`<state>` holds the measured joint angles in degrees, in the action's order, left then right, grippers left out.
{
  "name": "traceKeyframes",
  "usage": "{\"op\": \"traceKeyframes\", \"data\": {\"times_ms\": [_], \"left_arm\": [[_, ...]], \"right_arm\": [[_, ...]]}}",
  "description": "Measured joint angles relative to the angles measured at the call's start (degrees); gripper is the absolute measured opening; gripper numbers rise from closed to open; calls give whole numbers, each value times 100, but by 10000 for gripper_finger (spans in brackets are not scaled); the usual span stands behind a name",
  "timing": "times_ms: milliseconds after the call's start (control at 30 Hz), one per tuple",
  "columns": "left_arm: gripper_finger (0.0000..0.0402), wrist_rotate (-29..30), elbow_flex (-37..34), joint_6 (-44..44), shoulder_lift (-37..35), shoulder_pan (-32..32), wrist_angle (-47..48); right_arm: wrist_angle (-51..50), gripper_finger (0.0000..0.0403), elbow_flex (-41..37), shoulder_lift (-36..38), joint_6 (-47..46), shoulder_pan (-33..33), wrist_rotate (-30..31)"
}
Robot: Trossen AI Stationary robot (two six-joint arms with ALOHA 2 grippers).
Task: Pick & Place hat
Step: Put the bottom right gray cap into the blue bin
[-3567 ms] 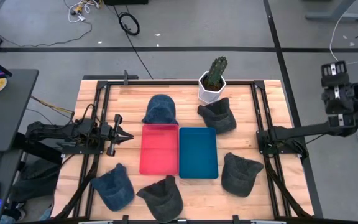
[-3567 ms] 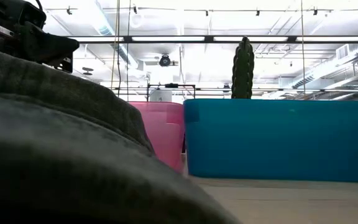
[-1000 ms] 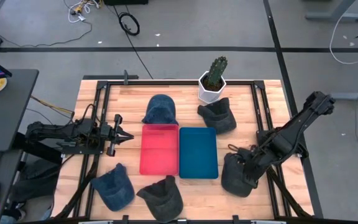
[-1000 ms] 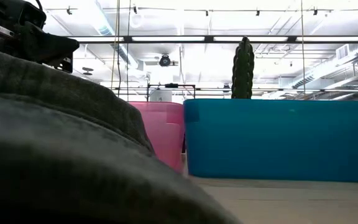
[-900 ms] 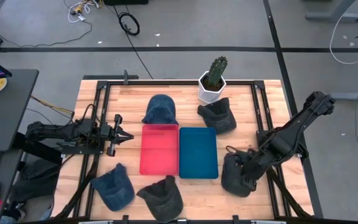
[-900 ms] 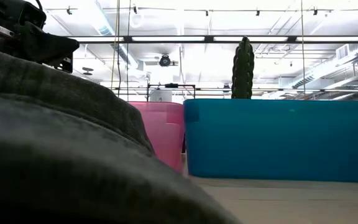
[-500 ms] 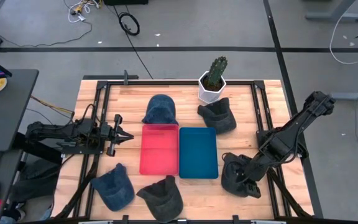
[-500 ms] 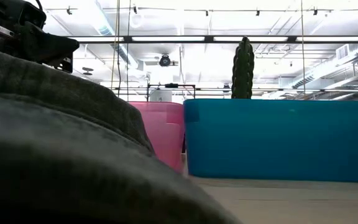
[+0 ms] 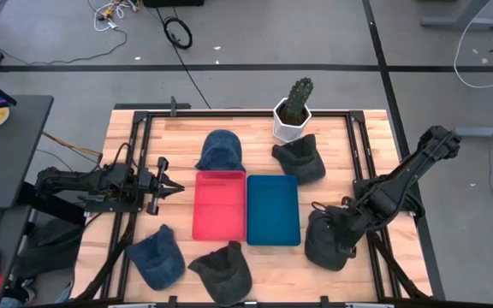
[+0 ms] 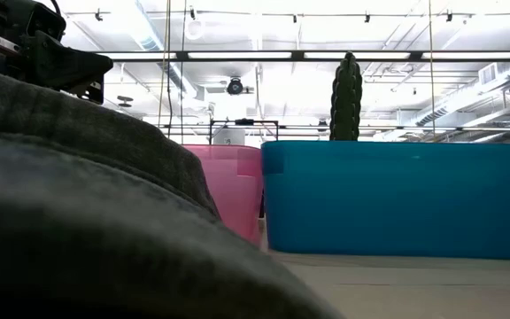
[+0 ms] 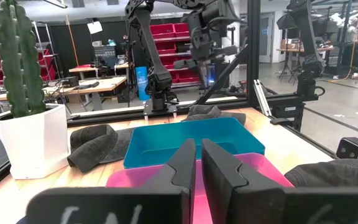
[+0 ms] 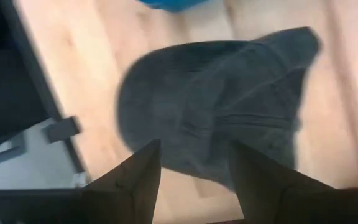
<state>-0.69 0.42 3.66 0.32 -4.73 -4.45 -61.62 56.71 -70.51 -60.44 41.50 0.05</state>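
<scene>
Several caps lie crown up on the wooden table. My right gripper [image 9: 335, 232] hangs open over the dark grey hat [image 9: 326, 241] at the near right, pointing steeply down. In the right wrist view this hat [image 12: 219, 118] lies flat on the wood beyond the spread fingers [image 12: 138, 180], which stand apart from it. My left gripper [image 9: 171, 186] waits shut and level at the table's left, left of the red tray [image 9: 220, 206]. The left wrist view shows its fingers [image 11: 199, 158] closed together with nothing between them.
A blue tray [image 9: 273, 210] sits beside the red one at mid table. Other caps: blue [image 9: 221, 151] at the far middle, dark grey [image 9: 301, 159] by the potted cactus [image 9: 294, 108], blue [image 9: 157, 257] and dark grey [image 9: 223, 270] near the front. A grey cap [image 10: 69, 221] blocks much of the low view.
My right gripper has come far down and in from the right, over the dark grey hat at the near right, and its wrist has turned a long way. It stays open. The hat lies where it was.
</scene>
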Motion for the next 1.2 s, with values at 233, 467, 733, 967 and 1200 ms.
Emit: {"op": "traceKeyframes", "data": {"times_ms": [233,467,733,967,1200], "left_arm": [[30,2,-2,0,0,0,0],[30,0,0,0,0,0,0],[30,0,-2,0,0,2,0],[30,2,0,2,-2,0,2],[30,1,-2,1,-2,0,0]], "right_arm": [[-59,188,0,-388,6,-4,248],[-54,187,-95,-870,-416,0,254],[1582,187,-1164,-712,-521,-1,-3],[2686,187,-1897,-554,-617,5,-338],[3092,187,-2122,-538,-291,13,-565]]}}
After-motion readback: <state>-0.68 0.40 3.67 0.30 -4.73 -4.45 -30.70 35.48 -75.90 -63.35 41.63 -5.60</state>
